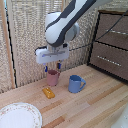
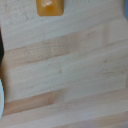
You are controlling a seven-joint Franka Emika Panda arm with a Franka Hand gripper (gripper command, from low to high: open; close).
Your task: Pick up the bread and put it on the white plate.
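Note:
The toast (image 1: 47,92) is a small golden oblong piece lying flat on the wooden worktable (image 1: 95,107), in front of the pink mug. In the wrist view the toast (image 2: 49,7) shows cut off at the picture's edge. My clamp (image 1: 52,66) hangs well above the table, in front of the pink mug and roughly above the toast. Its short blue fingers (image 1: 45,68) point down with a gap between them and hold nothing. The white plate (image 1: 19,116) with a patterned rim lies at the front of the exterior view's left, apart from the toast.
A pink mug (image 1: 53,77) stands just behind the toast and a blue mug (image 1: 75,84) stands to its right in the exterior view. A dark drawer cabinet (image 1: 111,45) stands at the back right. A bamboo blind wall (image 1: 25,40) closes the back.

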